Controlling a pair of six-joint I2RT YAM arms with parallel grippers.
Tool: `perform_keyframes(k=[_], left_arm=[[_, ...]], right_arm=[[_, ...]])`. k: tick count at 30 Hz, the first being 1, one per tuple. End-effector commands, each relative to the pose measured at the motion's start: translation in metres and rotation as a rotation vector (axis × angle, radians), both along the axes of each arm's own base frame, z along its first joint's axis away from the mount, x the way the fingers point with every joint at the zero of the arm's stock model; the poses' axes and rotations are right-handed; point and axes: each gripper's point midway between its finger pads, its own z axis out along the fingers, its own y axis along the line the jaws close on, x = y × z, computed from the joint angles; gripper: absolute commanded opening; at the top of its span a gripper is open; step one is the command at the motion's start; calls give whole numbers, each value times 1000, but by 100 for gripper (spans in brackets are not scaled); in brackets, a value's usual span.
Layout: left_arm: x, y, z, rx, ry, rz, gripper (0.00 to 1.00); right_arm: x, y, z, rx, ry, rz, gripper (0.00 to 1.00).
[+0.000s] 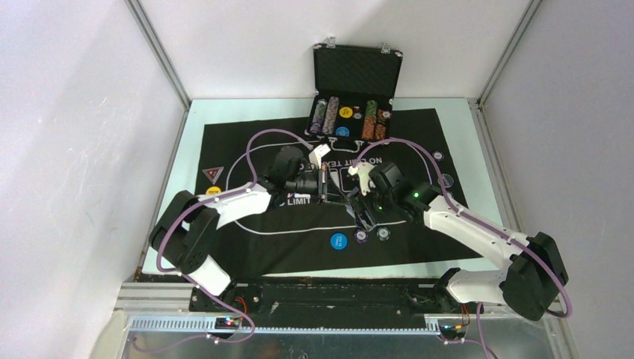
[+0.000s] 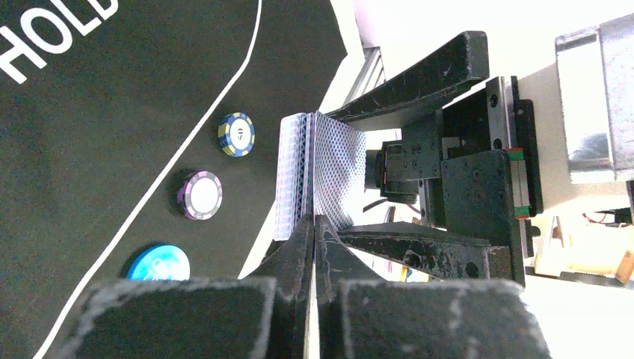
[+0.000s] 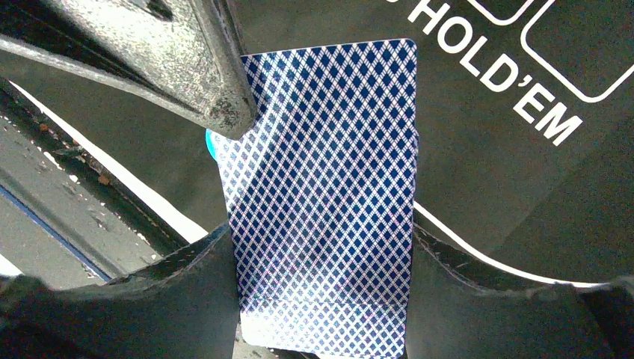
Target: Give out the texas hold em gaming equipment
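- Two arms meet over the middle of the mat [image 1: 247, 149], which lies on the bench [image 1: 188, 138].
- The right hand [image 3: 321, 232] holds the deck [image 2: 293, 176] above mid-mat. Its fingers are set narrow against the two long sides, and the blue diamond backs face its own camera.
- The left hand [image 2: 314, 224] is pinched tight, fingers together, on the edge of a card [image 3: 329, 149] at the deck. In the right wrist view, one of its fingertips covers that card's corner.
- Whether the pinch takes one card or a few, I cannot tell.
- Three round pieces lie in a row on the mat close to its near edge: a blue disc [image 1: 338, 240], a purple chip [image 1: 362, 236] and a blue-yellow chip [image 2: 236, 134]. They are apart from each other and from both hands.
- A yellow button [image 1: 213, 191] lies at the mat's left end.
- Two side chips [image 1: 438, 155] lie along the mat's right edge.
- The case [image 1: 356, 71] stands open at the mat's far edge with its lid upright. Rows of chips on edge and two round buttons sit inside.
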Motion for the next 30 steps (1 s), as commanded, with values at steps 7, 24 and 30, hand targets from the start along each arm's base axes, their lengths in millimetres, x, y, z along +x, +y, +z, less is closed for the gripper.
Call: perform_keyframes(k=[7, 24, 30], left_arm=[[4, 5, 5, 52, -67, 26, 0], [4, 14, 7, 87, -96, 33, 2], [0, 11, 20, 15, -80, 30, 0]], right_arm=[[7, 5, 13, 35, -53, -6, 0], [7, 5, 13, 33, -54, -6, 0], [7, 4, 11, 25, -51, -6, 0]])
